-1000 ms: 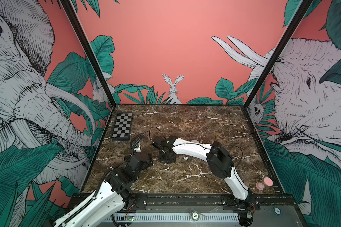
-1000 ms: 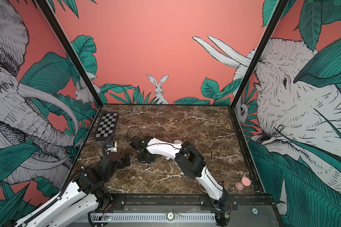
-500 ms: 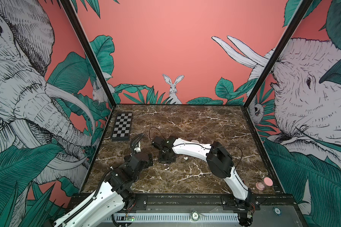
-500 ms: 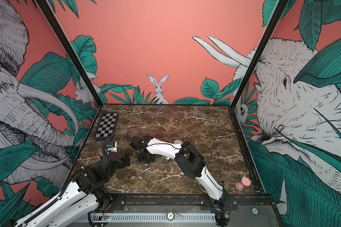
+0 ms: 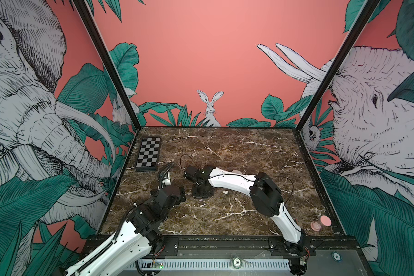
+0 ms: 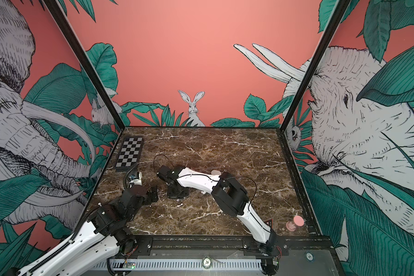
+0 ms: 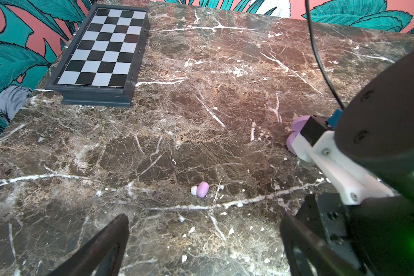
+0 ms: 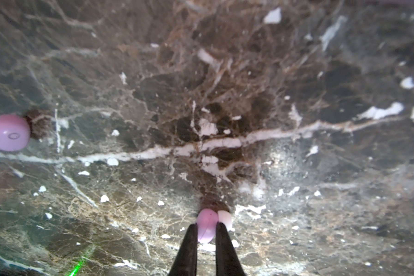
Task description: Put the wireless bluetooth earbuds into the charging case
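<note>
Right gripper (image 8: 207,226): jaws nearly closed, pinching a lilac earbud (image 8: 205,222) between the fingertips (its white tip shows past one finger). We cannot tell whether this bud touches the marble table (image 8: 225,95) or sits just above it.

Left gripper (image 7: 203,217): spread fully wide, holding nothing, well above the table. A second lilac earbud (image 7: 202,189) lies loose on the marble just ahead of its fingers, touching neither.

In a top view we note a white earbud (image 5: 225,192) on the table beside the right arm. The lilac case (image 7: 298,124) sits nearby, partly hidden behind that arm.
</note>
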